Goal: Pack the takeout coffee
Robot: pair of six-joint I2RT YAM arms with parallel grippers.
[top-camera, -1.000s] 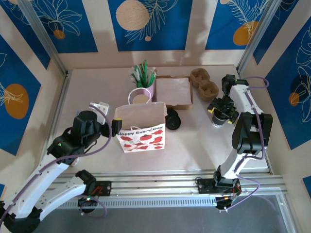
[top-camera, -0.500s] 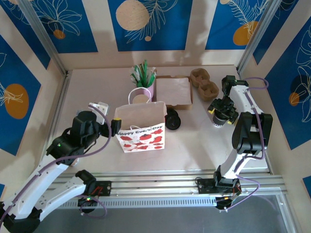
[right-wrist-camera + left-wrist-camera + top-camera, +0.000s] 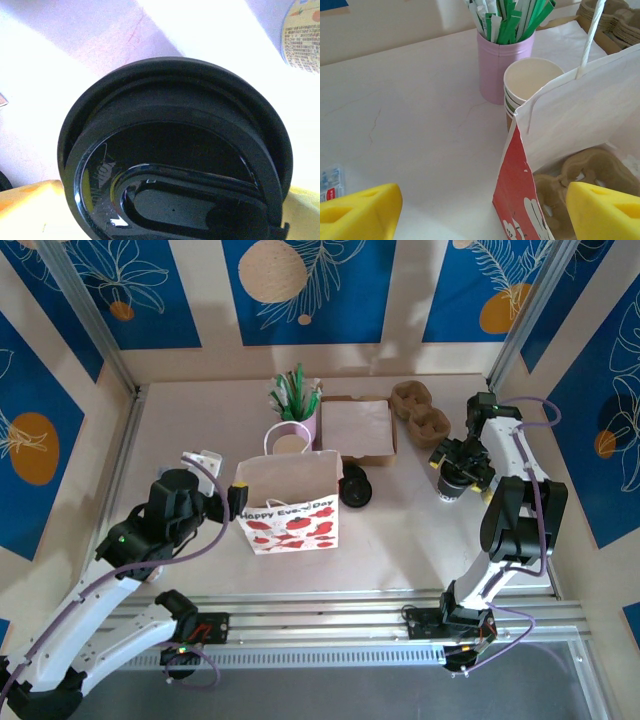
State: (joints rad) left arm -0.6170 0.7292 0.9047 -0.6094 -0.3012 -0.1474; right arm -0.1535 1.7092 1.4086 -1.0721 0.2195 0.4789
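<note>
At centre right the right tool (image 3: 458,468) openly straddles the black-lidded paper coffee cup (image 3: 446,484) standing on the table (image 3: 400,540), its arm swung slightly rightward since a second ago, likely readying a lift toward the strawberry-printed white paper bag (image 3: 288,502) beside the spread left tool (image 3: 236,496).

arms (image 3: 100,592): white links, black joints | cables (image 3: 152,562): purple, looped | gripper fingers (image 3: 360,212): yellow wedges | bases (image 3: 462,618): black

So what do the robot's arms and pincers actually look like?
The left arm and right arm are white links with black joint housings, each trailed by a looping purple cable. The pincer fingers are bright yellow wedges.
</note>
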